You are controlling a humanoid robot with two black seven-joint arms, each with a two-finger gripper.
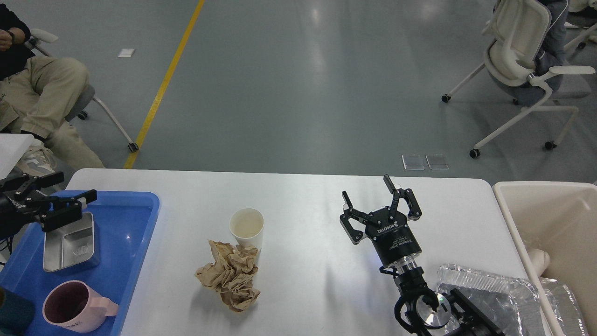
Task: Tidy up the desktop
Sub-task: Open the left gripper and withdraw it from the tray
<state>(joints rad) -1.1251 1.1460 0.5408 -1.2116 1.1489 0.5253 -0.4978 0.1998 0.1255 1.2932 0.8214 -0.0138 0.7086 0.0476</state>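
The desktop (303, 224) is big and white, and it fills the lower part of what we see. On its middle stands a paper cup (246, 227), with a ball of crumpled brown paper (229, 274) touching it in front. Our right gripper (368, 194) hangs over the right side with its two fingers spread wide, holding nothing. Near it lies a shiny foil tray (494, 291), and a cream bin (550, 214) sits just beside that. On the left a blue tray (130, 228) holds a metal box (70, 242) and a pink mug (77, 311). Our left gripper (70, 198) hangs over the box, fingers apart and holding nothing.
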